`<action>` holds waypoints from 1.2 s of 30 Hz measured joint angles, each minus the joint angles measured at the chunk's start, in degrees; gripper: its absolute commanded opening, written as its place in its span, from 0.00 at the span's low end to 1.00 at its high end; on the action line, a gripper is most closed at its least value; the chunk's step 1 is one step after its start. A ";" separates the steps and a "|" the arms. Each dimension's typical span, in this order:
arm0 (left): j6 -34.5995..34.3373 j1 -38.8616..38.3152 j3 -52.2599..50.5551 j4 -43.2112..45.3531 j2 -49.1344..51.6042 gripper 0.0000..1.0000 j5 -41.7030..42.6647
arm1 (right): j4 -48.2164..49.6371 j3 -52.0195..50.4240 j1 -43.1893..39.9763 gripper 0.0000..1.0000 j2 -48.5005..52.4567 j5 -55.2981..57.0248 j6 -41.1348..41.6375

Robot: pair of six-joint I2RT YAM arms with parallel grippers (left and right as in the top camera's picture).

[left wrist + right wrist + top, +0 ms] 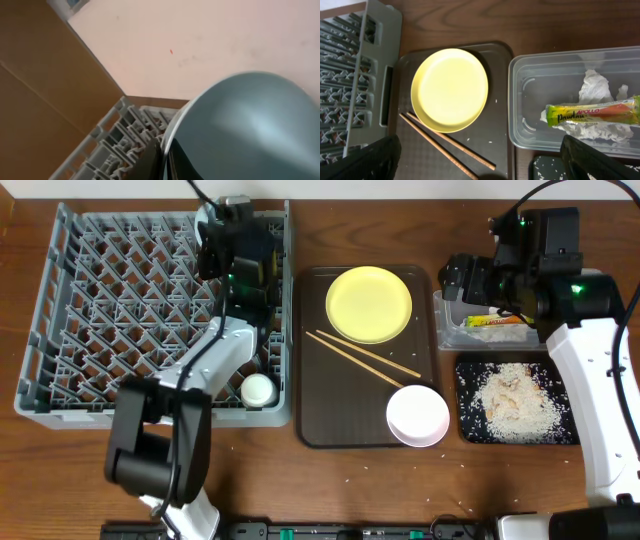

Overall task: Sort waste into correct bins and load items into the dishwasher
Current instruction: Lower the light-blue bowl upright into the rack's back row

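My left gripper [164, 159] is shut on the rim of the light blue bowl [250, 130], held over the back right corner of the grey dish rack [100, 310], [115, 145]. In the overhead view the left gripper [243, 275] hides the bowl. A small white cup [258, 389] stands in the rack's front right corner. My right gripper [468, 280], [485, 167] is wide open and empty between the yellow plate [368, 303], [451, 89] and the clear container [445, 330], [530, 110]. The green-and-yellow wrapper [592, 112], [495, 322] lies in that container. Chopsticks [365, 357], [447, 145] and the white bowl [418, 415] are on the brown tray [330, 410].
The black tray [470, 430] at front right holds a heap of white rice [515, 400]. Crumpled white tissue [595, 87] lies with the wrapper in the clear container. A few rice grains are scattered on the table [400, 480] in front.
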 measured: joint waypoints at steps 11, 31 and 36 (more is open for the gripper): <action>10.67 0.00 0.00 6.40 4.26 0.07 -2.19 | -0.07 0.00 0.00 0.99 0.00 0.00 0.00; 15.08 0.00 0.00 9.31 5.31 0.07 -2.73 | -0.04 0.00 0.00 0.99 0.00 0.00 0.00; 15.08 0.00 0.00 9.29 5.81 0.08 -2.73 | -0.04 0.00 0.00 0.99 0.00 0.00 0.00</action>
